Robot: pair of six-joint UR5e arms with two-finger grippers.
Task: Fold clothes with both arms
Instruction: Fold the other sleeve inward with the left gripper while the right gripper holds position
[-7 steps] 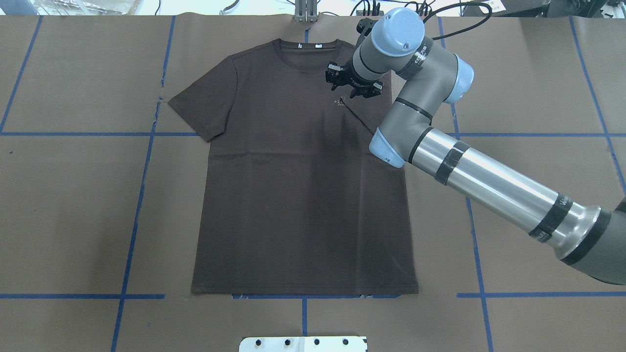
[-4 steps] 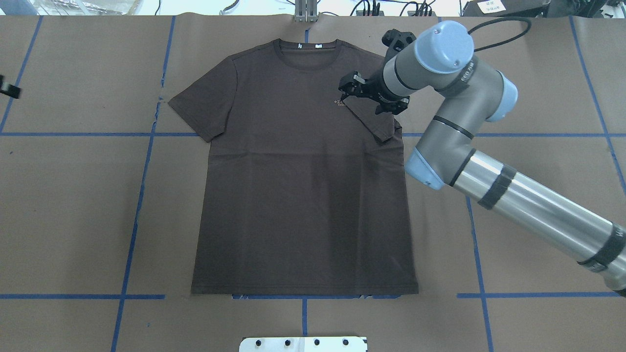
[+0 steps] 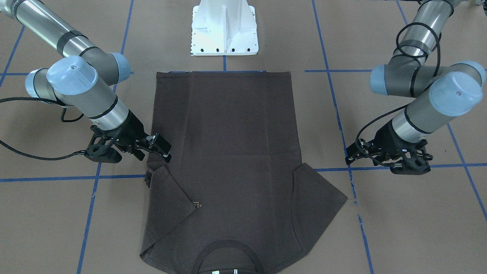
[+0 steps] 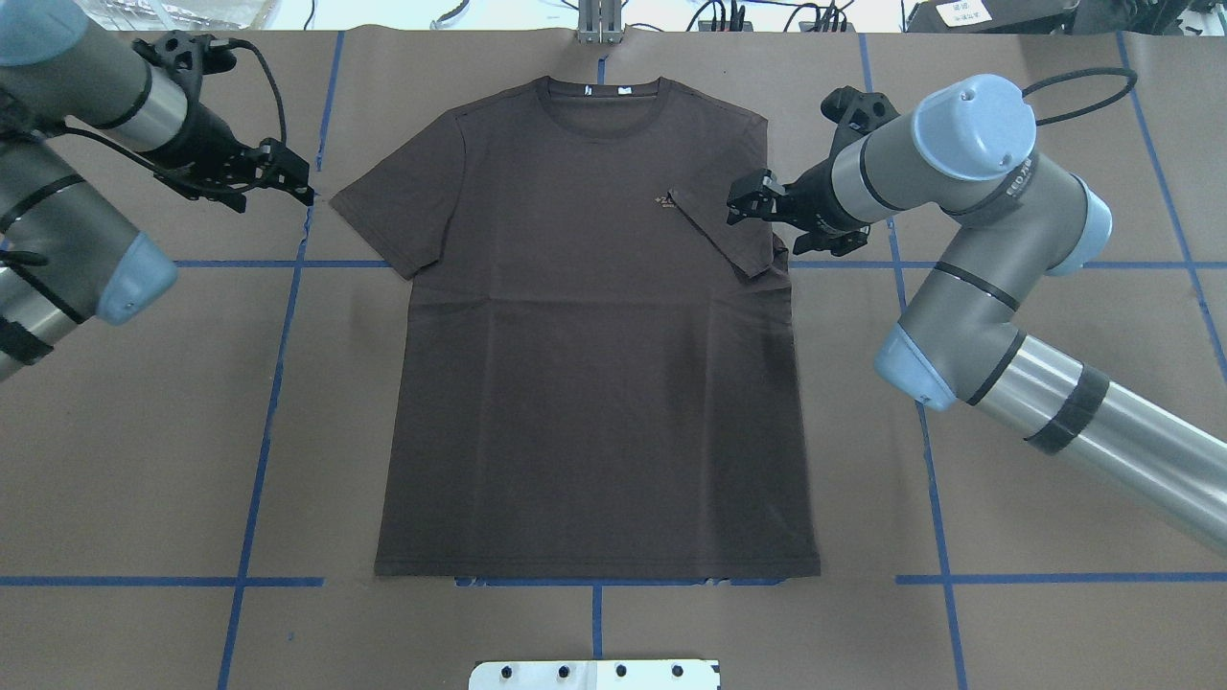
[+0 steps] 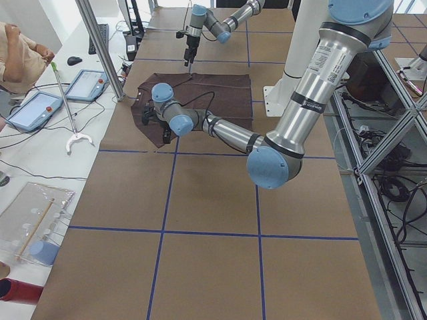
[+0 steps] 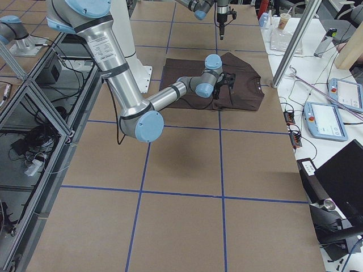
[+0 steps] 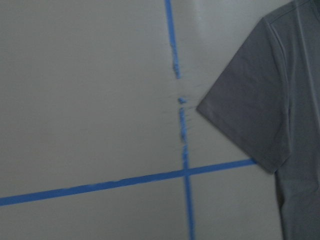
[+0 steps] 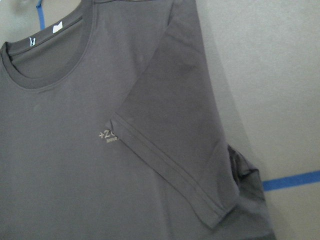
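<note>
Shirt (image 4: pixel 594 383) lies flat, front up, mid worktop (image 4: pixel 1054 498), collar at the far edge. The right sleeve (image 4: pixel 729 230) is folded in over the chest, so that fold looks done. Right hand (image 4: pixel 746 203) sits at the shirt's right edge by that fold, released and empty. The left sleeve (image 4: pixel 398 211) is spread flat. Left hand (image 4: pixel 292 177) is just off its tip, released and empty, probably lined up for the matching fold. Chest lettering (image 4: pixel 661 200) reads "+2…"; the sleeve hem covers the rest. Neck labels (image 4: pixel 623 90) are white and too small to read.
</note>
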